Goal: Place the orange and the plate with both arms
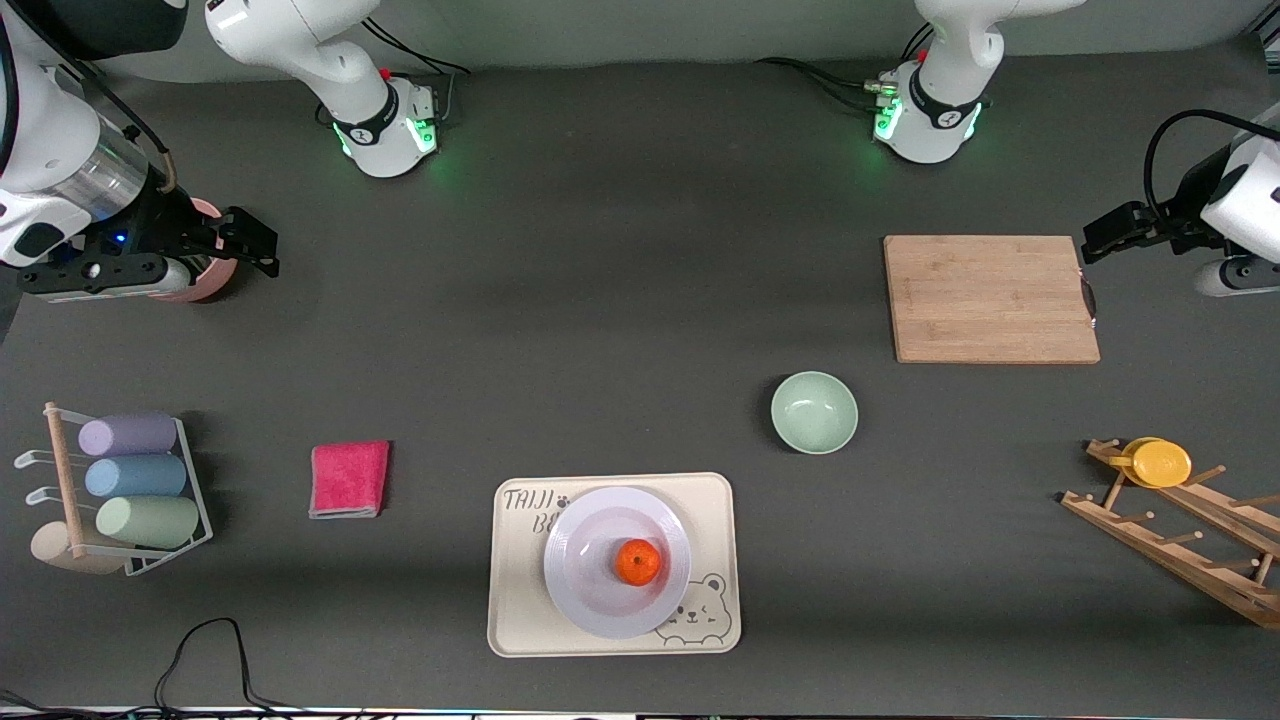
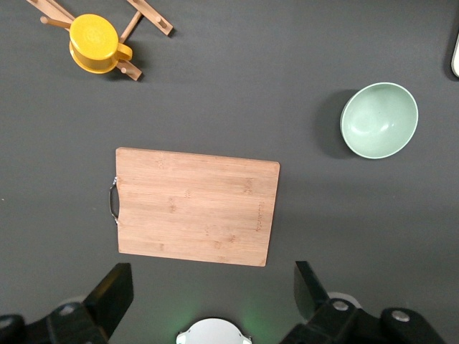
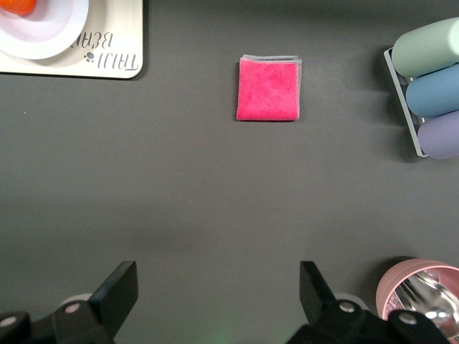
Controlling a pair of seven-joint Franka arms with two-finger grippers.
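Note:
The orange (image 1: 638, 562) sits on the white plate (image 1: 585, 590), which rests on the cream bear tray (image 1: 515, 620) near the front camera. The right wrist view shows an edge of the orange (image 3: 18, 6) and of the plate (image 3: 54, 32). My right gripper (image 1: 255, 240) is open and empty, up over the table at the right arm's end beside a pink cup (image 1: 205, 280); its own view shows it (image 3: 217, 290) over bare table. My left gripper (image 1: 1100, 238) is open and empty, over the left arm's end beside the cutting board (image 1: 990, 298); it also shows in its own view (image 2: 211, 287).
A pale-green bowl (image 1: 814, 411) stands between the board and the tray. A pink cloth (image 1: 349, 478) lies toward the right arm's end, with a rack of pastel cups (image 1: 130, 480) past it. A wooden rack (image 1: 1180, 530) with a yellow cup (image 1: 1160, 462) stands at the left arm's end.

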